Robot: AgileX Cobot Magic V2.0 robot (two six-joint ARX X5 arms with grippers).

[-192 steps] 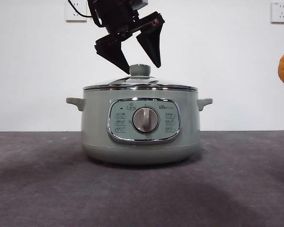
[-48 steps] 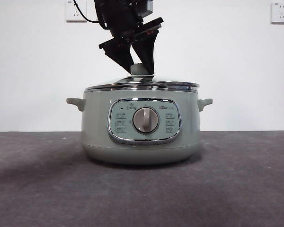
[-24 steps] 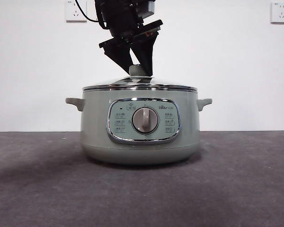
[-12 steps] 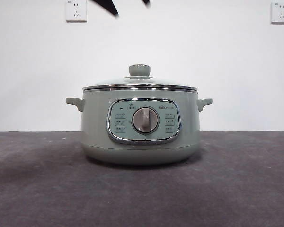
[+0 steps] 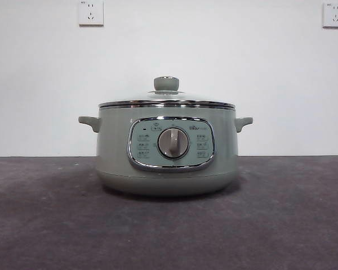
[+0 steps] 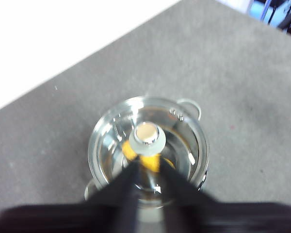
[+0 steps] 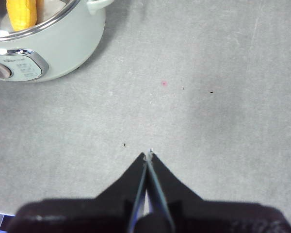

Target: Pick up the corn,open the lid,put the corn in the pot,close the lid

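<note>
The sage-green pot point(image 5: 112, 152) stands in the middle of the table with the glass lid point(image 5: 166, 103) lying flat on it, green knob point(image 5: 166, 84) on top. No gripper shows in the front view. In the left wrist view my left gripper point(image 6: 148, 166) is nearly shut, well above the knob point(image 6: 147, 135), holding nothing. The yellow corn point(image 6: 150, 162) lies inside the pot under the lid point(image 6: 182, 141). My right gripper point(image 7: 148, 155) is shut and empty over bare table, away from the pot point(image 7: 63, 43). The corn point(image 7: 22, 13) also shows through the glass there.
The grey table point(image 5: 281, 225) runs wide on both sides of the pot and in front of it. A white wall with two sockets point(image 5: 90, 12) stands behind.
The gripper that was shut on the lid's knob set the lid down flat, let go and rose out of the front view. The pot and lid have stayed still since.
</note>
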